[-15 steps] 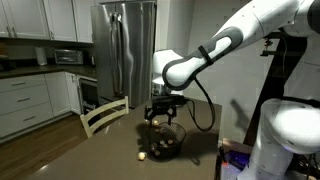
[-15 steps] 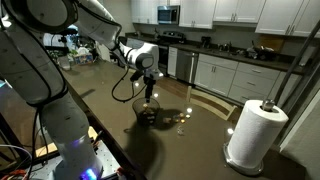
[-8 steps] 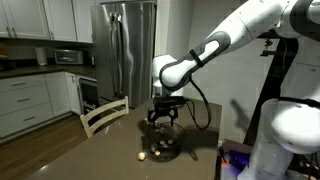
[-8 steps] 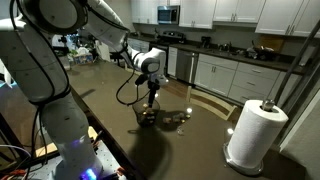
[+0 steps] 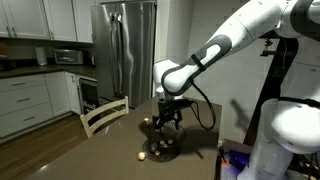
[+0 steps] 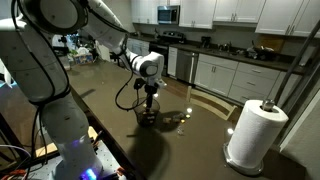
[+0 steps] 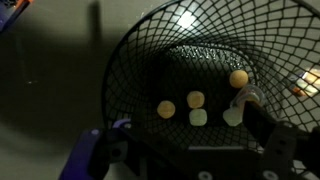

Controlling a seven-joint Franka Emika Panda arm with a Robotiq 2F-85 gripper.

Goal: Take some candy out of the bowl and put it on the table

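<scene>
The bowl (image 7: 200, 60) is a dark mesh-like round bowl on the dark brown table (image 5: 70, 150). In the wrist view several yellowish candy pieces (image 7: 196, 100) lie on its bottom. My gripper (image 7: 185, 140) is open, lowered over the bowl, with its fingers spread wide. The right finger is close beside one pale candy (image 7: 232, 115); I cannot tell if they touch. In both exterior views the gripper (image 5: 165, 122) (image 6: 149, 103) hangs straight above the bowl (image 5: 163, 145) (image 6: 148, 118). Several candies lie on the table next to the bowl.
A pale wooden chair (image 5: 105, 115) stands at the table's far side. A paper towel roll (image 6: 255, 135) stands on the table away from the bowl. Kitchen cabinets and a steel fridge (image 5: 125, 50) are behind. My own arm's base (image 5: 285, 140) is close by.
The gripper has come down closer to the bowl and shifted slightly sideways. The bowl and the candy on the table have not moved.
</scene>
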